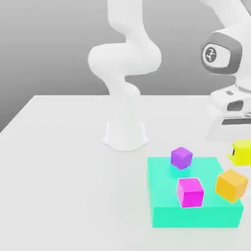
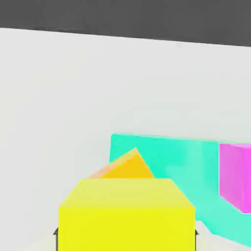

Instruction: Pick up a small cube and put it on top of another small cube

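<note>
The small lemon-yellow cube point(image 1: 243, 149) sits at the exterior view's right edge, just below the white hand. My gripper point(image 1: 240, 157) is shut on it, and a dark fingertip point(image 1: 232, 156) presses its side. In the hand view the yellow cube point(image 2: 126, 211) looms close between the two dark fingertips point(image 2: 56, 237). An orange cube point(image 1: 231, 185) lies tilted right beside the yellow one, on the edge of the teal block; in the hand view the orange cube point(image 2: 126, 167) peeks out behind the yellow one. A purple cube point(image 1: 181, 158) and a magenta cube point(image 1: 190, 191) rest on the teal block.
The flat teal block point(image 1: 166, 196) lies on the white table point(image 1: 63, 166) in front of the arm's base point(image 1: 125, 135). In the hand view the teal block point(image 2: 186, 162) and the magenta cube point(image 2: 236, 174) lie beyond the held cube.
</note>
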